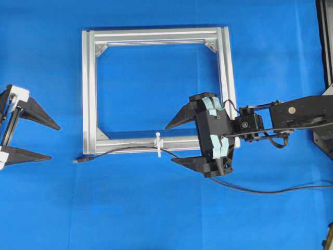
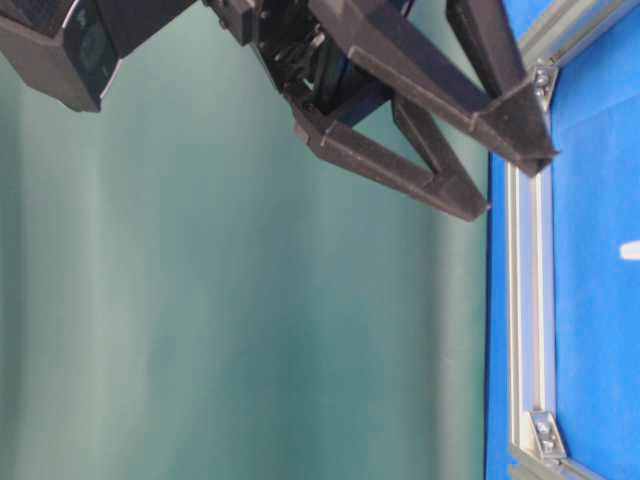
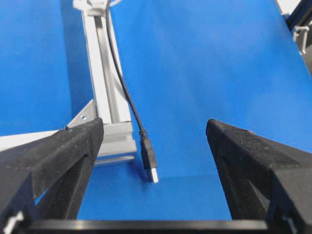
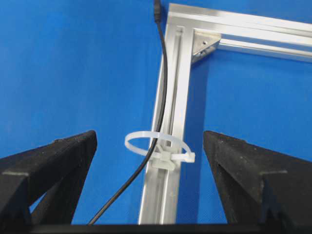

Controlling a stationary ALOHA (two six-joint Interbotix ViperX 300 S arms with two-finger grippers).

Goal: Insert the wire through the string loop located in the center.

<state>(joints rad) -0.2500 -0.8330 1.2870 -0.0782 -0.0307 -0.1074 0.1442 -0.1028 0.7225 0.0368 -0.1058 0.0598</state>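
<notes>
The wire (image 1: 119,150) is a thin black cable lying along the front rail of the silver frame (image 1: 89,88). Its plug (image 1: 78,161) rests on the cloth by the frame's front left corner. In the right wrist view the wire (image 4: 163,78) runs through the white string loop (image 4: 146,138), which stands on the rail. Seen from overhead, the string loop (image 1: 157,144) sits mid-rail. My right gripper (image 1: 169,144) is open just right of it, holding nothing, fingertips either side of the rail. At the far left, my left gripper (image 1: 53,141) is open and empty, facing the plug (image 3: 150,165).
The wire trails off to the right under the right arm (image 1: 291,115) across the blue cloth. A dark post (image 1: 325,41) stands at the right edge. In the table-level view, open black fingers (image 2: 440,170) hang over a frame rail (image 2: 525,300).
</notes>
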